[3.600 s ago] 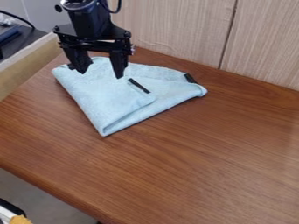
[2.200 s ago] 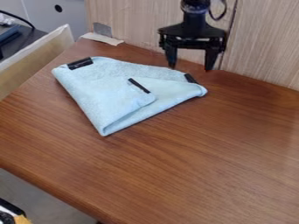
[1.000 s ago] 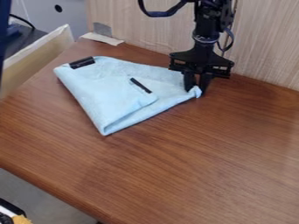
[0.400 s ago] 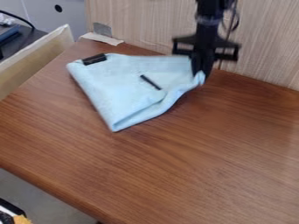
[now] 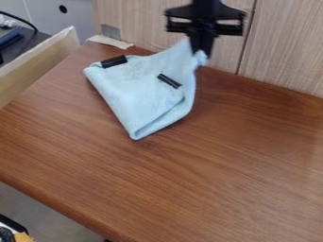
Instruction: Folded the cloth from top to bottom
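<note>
One corner of the cloth (image 5: 142, 92), raised in my grip
I hang from the view's top edge, a black pincer (image 5: 200, 51) pointing down before the wood panel (image 5: 284, 47), fingers closed on the cloth's upper-right corner, above the table (image 5: 227, 160). Below me, the pale blue fabric slopes down to lie folded left of centre, one black strip (image 5: 114, 61) at its upper-left edge.

Soft, even light is brightening the wall (image 5: 284, 47) and the cloth (image 5: 135, 92), while a faint sheen is paling the right side of the bench (image 5: 252, 160). A soft shadow is darkening it beside the cloth's raised edge, and the tool (image 5: 202, 54) is showing nearly black
</note>
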`<state>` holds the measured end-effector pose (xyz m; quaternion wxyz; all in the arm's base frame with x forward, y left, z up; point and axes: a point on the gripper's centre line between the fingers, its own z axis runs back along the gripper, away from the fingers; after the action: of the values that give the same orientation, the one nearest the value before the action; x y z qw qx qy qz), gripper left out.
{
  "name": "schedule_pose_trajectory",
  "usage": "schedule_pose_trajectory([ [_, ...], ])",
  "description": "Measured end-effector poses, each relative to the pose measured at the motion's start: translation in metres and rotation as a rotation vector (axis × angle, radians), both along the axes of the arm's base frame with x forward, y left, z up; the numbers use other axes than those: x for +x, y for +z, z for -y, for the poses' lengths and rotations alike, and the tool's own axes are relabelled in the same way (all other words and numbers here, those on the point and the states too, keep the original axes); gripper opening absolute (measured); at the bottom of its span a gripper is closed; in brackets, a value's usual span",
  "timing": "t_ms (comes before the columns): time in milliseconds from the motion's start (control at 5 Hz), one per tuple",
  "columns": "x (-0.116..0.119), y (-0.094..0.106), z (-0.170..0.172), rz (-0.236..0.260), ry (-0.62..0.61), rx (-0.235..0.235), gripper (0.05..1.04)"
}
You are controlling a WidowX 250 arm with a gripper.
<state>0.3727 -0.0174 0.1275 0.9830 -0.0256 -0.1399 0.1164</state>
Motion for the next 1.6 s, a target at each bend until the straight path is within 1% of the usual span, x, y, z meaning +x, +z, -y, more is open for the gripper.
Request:
schedule_pose_trajectory([
  [200,-0.029,0.008,-0.028,0.020,0.061,0.001,0.068],
  [400,-0.055,-0.002,-0.053,0.003,0.118,0.018,0.068],
  [600,-0.075,-0.020,-0.070,-0.030,0.169,0.029,0.068],
  [800,-0.088,-0.036,-0.084,-0.046,0.205,0.034,0.068],
  [1000,-0.096,-0.058,-0.101,-0.006,0.202,0.014,0.068],
  [1200,-0.095,-0.082,-0.108,-0.022,0.178,0.045,0.068],
  [1400,-0.094,-0.094,-0.110,-0.034,0.193,0.009,0.093],
  [1600,-0.092,-0.093,-0.111,-0.062,0.188,0.016,0.254],
])
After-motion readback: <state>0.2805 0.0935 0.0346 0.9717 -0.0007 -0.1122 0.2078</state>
